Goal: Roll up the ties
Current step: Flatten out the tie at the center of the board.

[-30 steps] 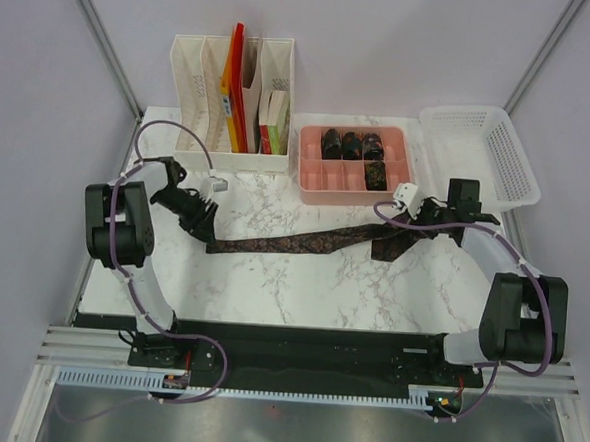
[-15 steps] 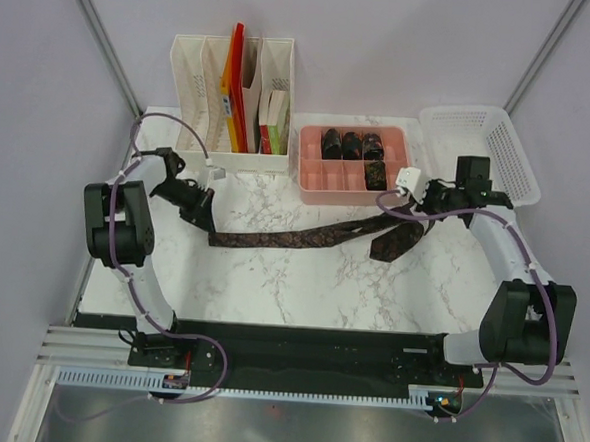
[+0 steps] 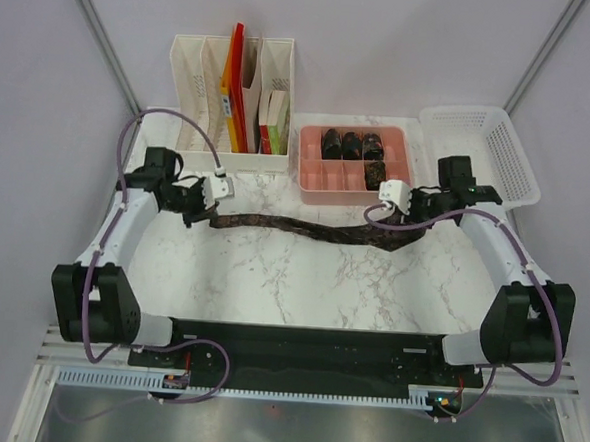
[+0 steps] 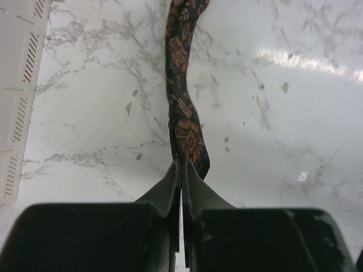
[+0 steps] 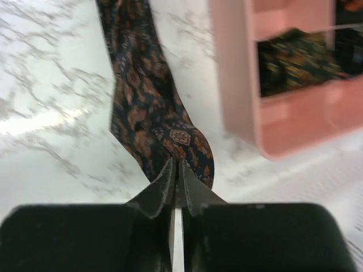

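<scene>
Student: Change?
Tutor: Lately half open, the left tool now pinches the tie by its narrow end; the right tool pinches the wide end. It spans the tabletop between them, probably ready for straightening.

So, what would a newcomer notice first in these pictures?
A long dark patterned tie stretches across the middle of the marble table, pinched at one end by the left hand and at the other by the right hand. Toward the far edge, a pink tray holds rolled ties.
</scene>
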Available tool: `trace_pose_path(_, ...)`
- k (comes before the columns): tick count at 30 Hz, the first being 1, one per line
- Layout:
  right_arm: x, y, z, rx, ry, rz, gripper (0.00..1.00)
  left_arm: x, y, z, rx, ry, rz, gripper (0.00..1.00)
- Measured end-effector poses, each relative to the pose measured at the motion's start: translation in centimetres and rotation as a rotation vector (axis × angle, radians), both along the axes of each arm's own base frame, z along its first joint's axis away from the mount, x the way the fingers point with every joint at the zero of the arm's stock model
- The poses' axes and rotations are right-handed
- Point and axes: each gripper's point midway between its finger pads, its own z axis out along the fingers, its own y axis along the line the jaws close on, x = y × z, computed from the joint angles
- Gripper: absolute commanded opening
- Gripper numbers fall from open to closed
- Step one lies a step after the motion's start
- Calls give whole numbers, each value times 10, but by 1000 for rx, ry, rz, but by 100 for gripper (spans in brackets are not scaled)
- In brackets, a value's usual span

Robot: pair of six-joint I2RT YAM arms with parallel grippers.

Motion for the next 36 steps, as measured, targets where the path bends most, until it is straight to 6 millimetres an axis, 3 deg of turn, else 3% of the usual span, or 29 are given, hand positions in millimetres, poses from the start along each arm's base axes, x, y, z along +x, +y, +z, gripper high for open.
trace_pose_path(3, -20, 21, -42, 10, 97, 33, 37, -29, 19, -34, 112, -129, -83, 2)
trace_pose_path(6, -28, 24, -64, 14, 154, 19, 51, -50, 29, -58, 191, -228, -162, 2)
trace_pose_path(9, -26, 22, -72, 7, 156, 6, 63, -56, 32, -73, 237, -298, -231, 2)
trace_pose_path(14, -21, 20, -77, -6, 147, -4, 69, -55, 38, -88, 299, -381, -320, 6)
trace_pose_path(15, -20, 19, -79, -8, 158, -7, 74, -55, 40, -91, 313, -393, -338, 8)
trace_pose_path(20, -13, 20, -94, -20, 202, -2, 94, -80, 40, -112, 330, -372, -405, 44)
trace_pose_path(21, -12, 19, -97, -26, 206, -1, 96, -83, 39, -112, 331, -374, -412, 49)
trace_pose_path(22, -12, 17, -100, -36, 209, 1, 97, -86, 39, -110, 329, -374, -411, 60)
trace_pose_path(23, -11, 16, -103, -44, 213, 1, 97, -87, 39, -106, 329, -382, -403, 63)
trace_pose_path(29, 7, 1, -107, -55, 143, -49, 97, -79, 39, -77, 287, -368, -290, 67)
trace_pose_path(33, 11, -10, -106, -49, 134, -78, 98, -69, 37, -48, 238, -354, -232, 77)
trace_pose_path(36, 15, -12, -101, -49, 140, -74, 98, -65, 31, -44, 182, -275, -211, 81)
